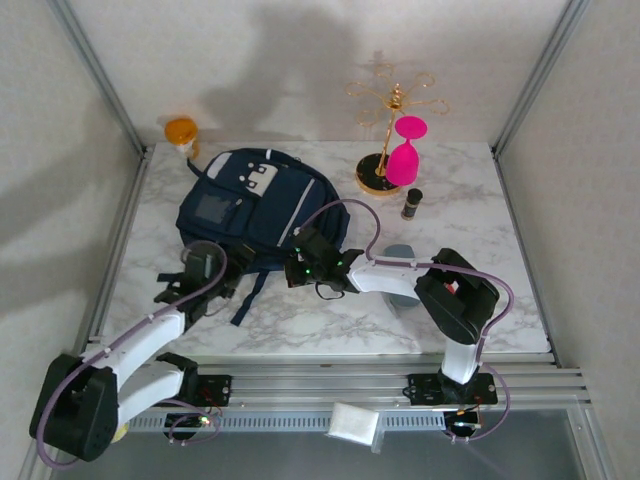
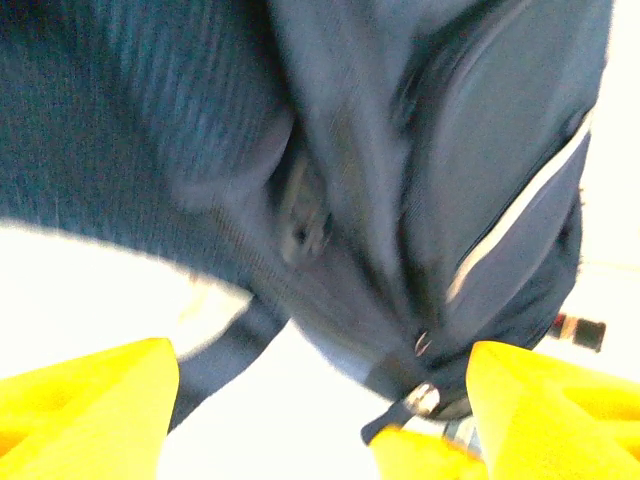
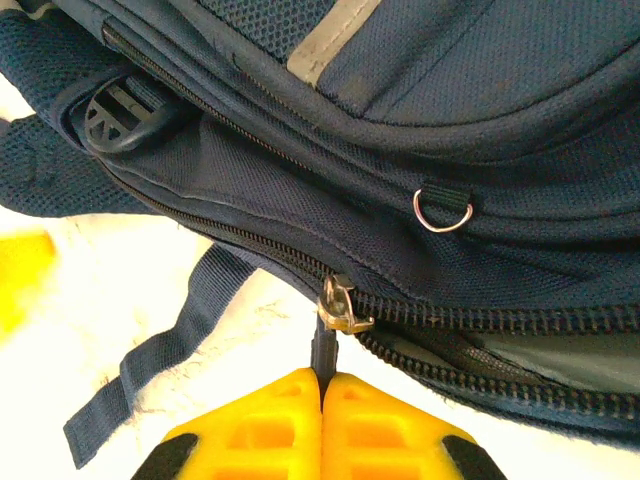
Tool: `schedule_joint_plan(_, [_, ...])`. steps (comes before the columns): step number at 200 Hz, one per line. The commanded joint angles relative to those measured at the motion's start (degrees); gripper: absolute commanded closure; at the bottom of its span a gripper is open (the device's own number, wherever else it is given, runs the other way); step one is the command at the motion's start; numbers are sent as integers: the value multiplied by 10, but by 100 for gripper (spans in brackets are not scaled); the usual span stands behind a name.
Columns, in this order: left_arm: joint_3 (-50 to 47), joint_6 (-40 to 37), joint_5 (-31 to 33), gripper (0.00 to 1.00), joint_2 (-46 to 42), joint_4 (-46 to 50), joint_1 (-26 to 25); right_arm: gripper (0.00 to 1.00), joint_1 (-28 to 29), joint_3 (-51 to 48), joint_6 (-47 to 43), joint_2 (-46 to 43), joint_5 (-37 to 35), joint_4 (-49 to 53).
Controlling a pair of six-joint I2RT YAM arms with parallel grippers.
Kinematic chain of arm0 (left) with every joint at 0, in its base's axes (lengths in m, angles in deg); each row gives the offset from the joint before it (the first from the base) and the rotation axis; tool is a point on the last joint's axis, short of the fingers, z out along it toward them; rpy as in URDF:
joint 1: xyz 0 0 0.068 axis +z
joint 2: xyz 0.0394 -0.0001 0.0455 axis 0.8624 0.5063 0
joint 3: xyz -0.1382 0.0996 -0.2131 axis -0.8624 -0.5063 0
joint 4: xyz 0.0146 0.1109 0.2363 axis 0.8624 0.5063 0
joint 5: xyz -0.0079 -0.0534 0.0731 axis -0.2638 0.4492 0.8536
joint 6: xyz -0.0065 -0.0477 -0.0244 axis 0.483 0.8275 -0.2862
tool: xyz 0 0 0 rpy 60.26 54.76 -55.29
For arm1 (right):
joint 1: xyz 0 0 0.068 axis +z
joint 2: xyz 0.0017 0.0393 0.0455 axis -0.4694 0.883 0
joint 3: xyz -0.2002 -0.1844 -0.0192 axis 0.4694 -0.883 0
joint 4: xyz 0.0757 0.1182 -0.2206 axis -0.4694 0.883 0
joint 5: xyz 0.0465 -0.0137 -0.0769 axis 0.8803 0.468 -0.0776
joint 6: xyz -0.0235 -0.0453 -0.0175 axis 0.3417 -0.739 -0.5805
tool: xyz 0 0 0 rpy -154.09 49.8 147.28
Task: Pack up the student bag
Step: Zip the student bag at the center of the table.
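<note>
- Placement: the student bag (image 1: 255,205) lies flat on the marble table (image 1: 480,300), left of centre. Its top faces the far edge and its dark straps (image 1: 245,292) trail toward the near edge.
- The left gripper (image 1: 195,282) is at the bag's near-left corner. In the left wrist view its yellow fingers (image 2: 90,410) stand well apart, with blurred navy fabric just beyond them and nothing between them.
- The right gripper (image 1: 300,264) is at the bag's near-right edge. In the right wrist view its fingers (image 3: 280,420) are pressed together, pinching the black zipper pull (image 3: 322,348).
- The pull hangs from a metal slider (image 3: 340,305) on a zip running along the bag's side. To the right of the slider the teeth gape a little.
- A metal D-ring (image 3: 442,210) and a black buckle (image 3: 115,112) sit on the fabric above the zip.
- At the far right stand a gold rack (image 1: 392,105) with a pink glass (image 1: 405,160) and, near it, a small dark bottle (image 1: 412,203).
- An orange object (image 1: 181,131) sits at the far-left corner.
</note>
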Motion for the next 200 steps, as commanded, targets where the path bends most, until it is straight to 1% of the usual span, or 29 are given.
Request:
schedule_joint_plan(1, [6, 127, 68, 23, 39, -72, -50, 100, 0, -22, 13, -18, 8, -33])
schedule_joint_plan(11, [19, 144, 74, 23, 76, -95, -66, 100, 0, -23, 12, -16, 10, -35])
schedule_joint_plan(21, [34, 155, 97, 22, 116, -108, -82, 100, 0, -23, 12, -14, 9, -33])
schedule_joint_plan(30, [49, 165, 102, 22, 156, -112, -83, 100, 1, -26, 12, -15, 12, -37])
schedule_joint_plan(39, [59, 174, 96, 27, 191, -142, -84, 100, 2, -28, 11, -16, 9, -38])
schedule_joint_plan(47, [70, 178, 114, 33, 213, -152, -94, 100, 2, -27, 8, -17, 1, -34])
schedule_joint_plan(57, [91, 185, 142, 45, 235, -130, -103, 100, 2, -26, 7, -17, -7, -28])
schedule_joint_plan(66, [95, 195, 165, 53, 245, -123, -106, 100, 2, -24, 3, -17, -13, -18])
schedule_joint_plan(80, [81, 207, 194, 73, 244, -131, -106, 100, 1, -23, 0, -20, -34, 6])
schedule_joint_plan(86, [73, 204, 206, 80, 239, -133, -103, 100, 0, -29, -4, -25, -38, 7])
schedule_joint_plan(100, [71, 184, 207, 96, 230, -103, -90, 100, 0, -41, -16, -40, -53, 11])
schedule_joint_plan(107, [70, 162, 203, 100, 223, -93, -84, 100, 0, -49, -26, -50, -63, 13])
schedule_joint_plan(130, [59, 98, 205, 100, 183, -40, -62, 100, -14, -91, -51, -91, -85, 9])
schedule_joint_plan(147, [29, 46, 186, 100, 127, -18, -22, 100, -43, -119, -58, -116, -79, 21])
schedule_joint_plan(163, [11, -7, 161, 100, 83, 3, 20, 100, -58, -144, -89, -131, -71, 18])
schedule_joint_plan(171, [7, -24, 140, 100, 69, 2, 37, 100, -57, -147, -107, -131, -73, 16])
schedule_joint_plan(186, [9, -40, 117, 100, 56, -5, 39, 100, -47, -137, -141, -132, -28, 3])
schedule_joint_plan(200, [12, -37, 91, 100, 50, -24, 38, 100, -17, -98, -133, -123, -28, 12])
